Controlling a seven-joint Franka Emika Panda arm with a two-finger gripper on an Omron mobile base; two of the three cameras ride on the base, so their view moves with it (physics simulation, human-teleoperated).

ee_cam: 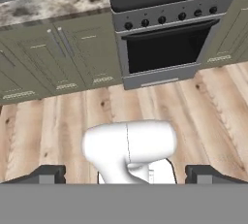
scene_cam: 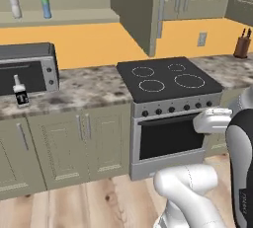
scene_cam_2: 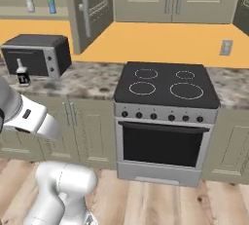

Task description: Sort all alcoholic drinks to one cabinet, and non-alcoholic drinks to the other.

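- Standing on the open upper cabinet shelf at about eleven o'clock in both base views, the whitish plastic bottle with a blue cap and the translucent blue plastic bottle with a green top are seen side by side, a little apart, so the non-alcoholic half of the sort is judged done.
- A square clear bottle with a black label bearing a white "T" is seen upright on the speckled stone counter, close in front of the grey toaster oven, at nine o'clock of the black four-ring stove.
- No slim brown beer bottle can be made out; its place cannot be told.
- The step in hand is judged to be the approach to the "T" bottle, not yet gripped.
- The next move is judged to call for a move of the whole base toward nine o'clock, then a level reach at the bottle's body, and a closing of the jaws across its flat sides.
- The gripper is seen in the hand view pointed down over the wooden floor, fingertips spread wide at four and eight o'clock; nothing is held or touched.
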